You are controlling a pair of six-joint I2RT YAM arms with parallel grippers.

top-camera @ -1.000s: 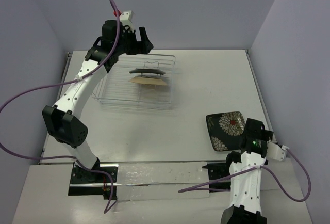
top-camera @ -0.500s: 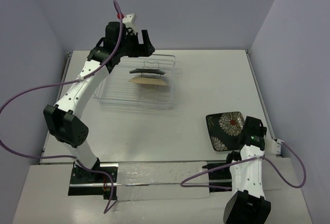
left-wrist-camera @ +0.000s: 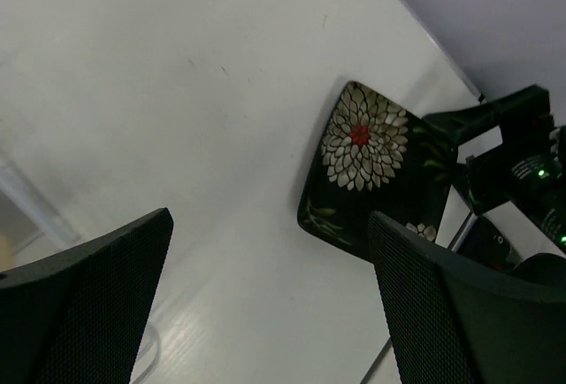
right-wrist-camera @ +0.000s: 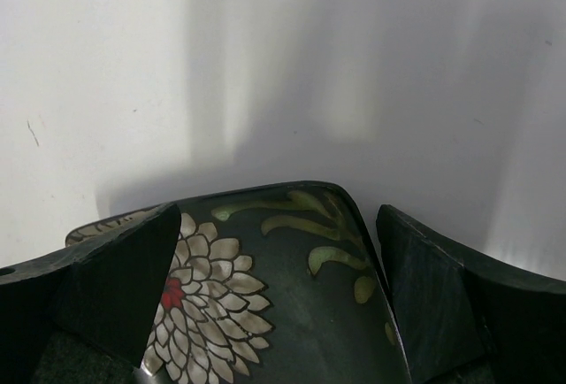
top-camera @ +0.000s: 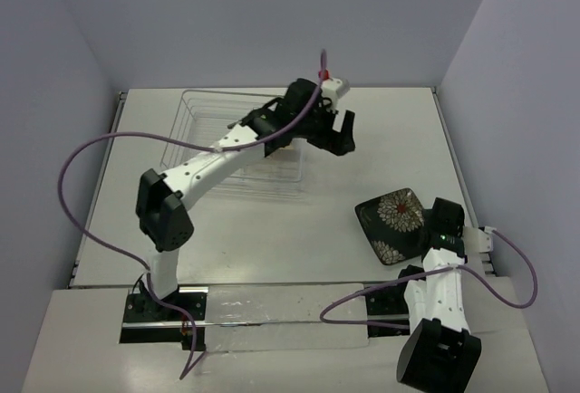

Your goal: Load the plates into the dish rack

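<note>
Your right fingers [right-wrist-camera: 433,300] are spread wide with the near end of the black flowered plate [top-camera: 391,224] between them, over on the right of the surface [top-camera: 390,139], well apart from the dish rack [top-camera: 195,103]. Your left fingers [left-wrist-camera: 88,304] are wide too, holding nothing, hanging just right of the rack.

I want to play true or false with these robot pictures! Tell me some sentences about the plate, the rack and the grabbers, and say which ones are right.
1. The black plate with white flowers is outside the dish rack. True.
2. The left gripper is squeezing a plate. False: its jaws are open and hold nothing.
3. The right gripper has a finger on each side of the black plate. True.
4. The big flower has a blue middle. False: its middle is red.
5. The dish rack touches the black plate. False: bare table lies between them.
</note>
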